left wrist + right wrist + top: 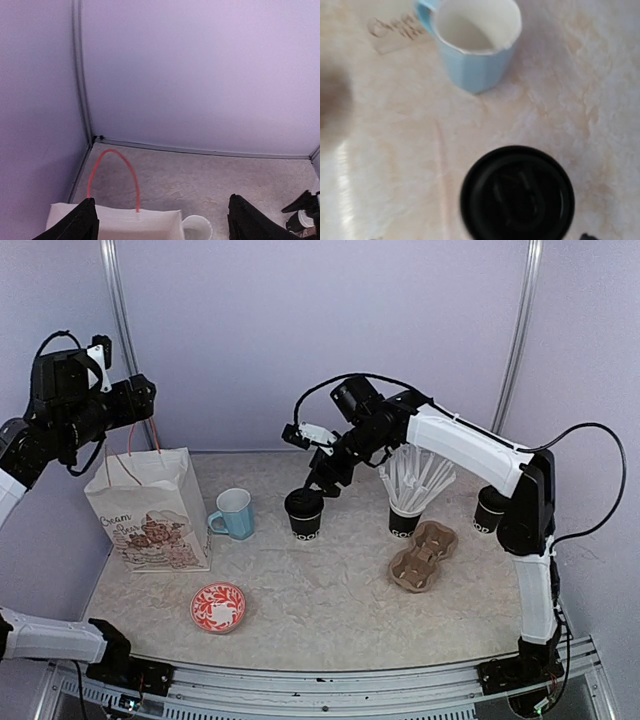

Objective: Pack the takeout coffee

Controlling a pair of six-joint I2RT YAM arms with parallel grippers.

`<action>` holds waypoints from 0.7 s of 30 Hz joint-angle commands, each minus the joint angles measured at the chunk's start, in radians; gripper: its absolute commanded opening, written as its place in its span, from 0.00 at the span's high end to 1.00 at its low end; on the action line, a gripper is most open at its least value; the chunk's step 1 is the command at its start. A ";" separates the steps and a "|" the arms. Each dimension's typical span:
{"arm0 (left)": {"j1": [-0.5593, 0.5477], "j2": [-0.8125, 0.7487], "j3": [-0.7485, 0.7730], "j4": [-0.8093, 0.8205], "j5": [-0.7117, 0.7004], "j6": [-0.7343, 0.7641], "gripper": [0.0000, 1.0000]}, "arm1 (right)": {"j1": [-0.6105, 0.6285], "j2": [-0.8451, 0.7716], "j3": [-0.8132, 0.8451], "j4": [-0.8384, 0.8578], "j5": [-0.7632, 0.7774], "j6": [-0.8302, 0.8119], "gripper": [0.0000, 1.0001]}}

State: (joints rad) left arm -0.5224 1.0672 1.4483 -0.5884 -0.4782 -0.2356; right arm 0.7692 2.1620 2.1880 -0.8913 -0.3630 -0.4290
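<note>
Takeout coffee (304,512), lidded, stands near the table's far edge beside the blue mug (235,512). Right claw (320,483) hovers above it, spread unclear. The cup is probably light and crushable, so grip below the rim. Left claw (161,210) gapes empty.

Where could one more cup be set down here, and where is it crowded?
Barest: the table in front, between the red plate and the cardboard carrier. A smaller patch: behind the blue mug, right of the paper bag. Crowded: the right side, where straw cup, carrier and another black cup stand close. The right claw hangs over the lidded cup.
</note>
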 commanded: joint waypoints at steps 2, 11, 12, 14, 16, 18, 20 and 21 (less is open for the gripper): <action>0.244 -0.070 -0.030 -0.208 0.049 -0.068 0.13 | 0.005 -0.174 -0.120 0.011 -0.052 -0.031 0.16; 0.610 0.013 -0.121 -0.153 0.462 0.012 0.10 | 0.008 -0.349 -0.311 0.030 -0.070 -0.062 0.16; 0.610 0.037 -0.125 -0.135 0.483 0.029 0.09 | 0.008 -0.364 -0.329 0.036 -0.071 -0.066 0.16; 0.615 0.067 -0.122 -0.103 0.510 0.039 0.08 | 0.007 -0.391 -0.365 0.048 -0.071 -0.069 0.16; 0.624 0.106 -0.117 -0.072 0.519 0.043 0.09 | 0.008 -0.416 -0.399 0.061 -0.075 -0.071 0.16; 0.634 0.141 -0.116 -0.032 0.520 0.047 0.11 | 0.008 -0.437 -0.430 0.073 -0.077 -0.073 0.16; 0.637 0.184 -0.111 0.004 0.529 0.069 0.14 | 0.008 -0.459 -0.468 0.085 -0.080 -0.073 0.16; 0.638 0.205 -0.108 0.020 0.532 0.082 0.16 | 0.008 -0.469 -0.484 0.093 -0.080 -0.073 0.16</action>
State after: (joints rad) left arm 0.1013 1.2179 1.3315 -0.6735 -0.0029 -0.2085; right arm 0.7704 1.7596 1.7531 -0.8433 -0.4259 -0.4923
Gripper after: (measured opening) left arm 0.864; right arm 0.836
